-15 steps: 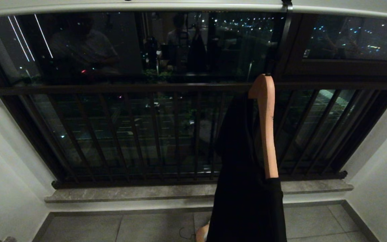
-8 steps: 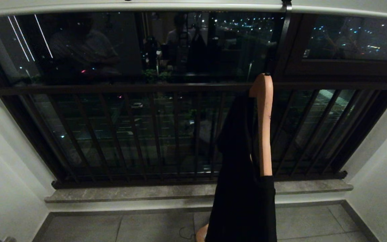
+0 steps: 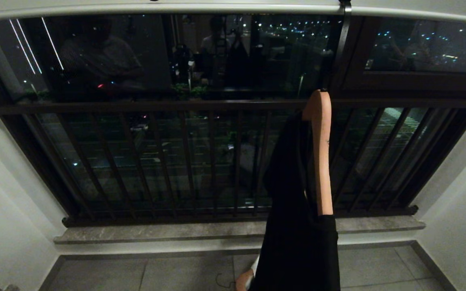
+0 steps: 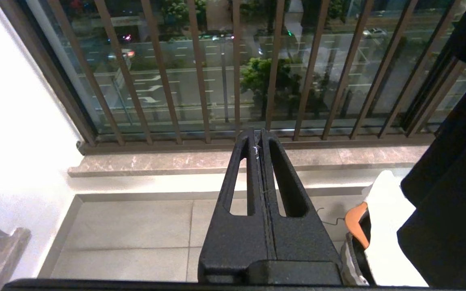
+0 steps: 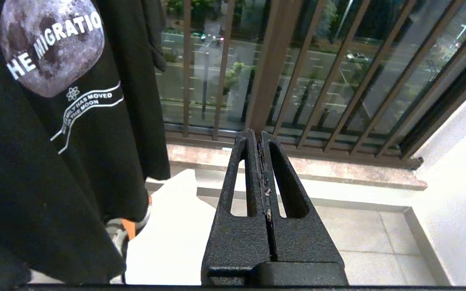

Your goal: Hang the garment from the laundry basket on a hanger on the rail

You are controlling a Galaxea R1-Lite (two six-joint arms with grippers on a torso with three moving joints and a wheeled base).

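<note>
Before the dark night window, going left to right: the left claw [image 4: 260,146] hangs pressed closed on nothing, pointing at the grey stone sill [image 3: 136,232] and the tiled floor; it shows only in its own wrist view; right of it, the black printed T-shirt of soft jersey [image 3: 297,226] hangs on a peach-coloured wooden hanger [image 3: 322,153], whose dark hook [image 3: 345,8] reaches up over the thin pale grey-white rail [image 3: 156,9] that spans the window above the dark brown guard bar [image 3: 136,106]; low beside the shirt's hem sits something white with an orange edge [image 4: 382,226], perhaps the basket, though I cannot tell; furthest right, the right claw [image 5: 259,139] is likewise closed and empty, just beside the shirt's moon print [image 5: 51,44]. Judging from this, the hanging looks done. The shirt should be light and limp, apt to slip off a smooth hanger; any correction is best taken at the stiff wooden shoulder or near the hook, not at the loose cloth.
</note>
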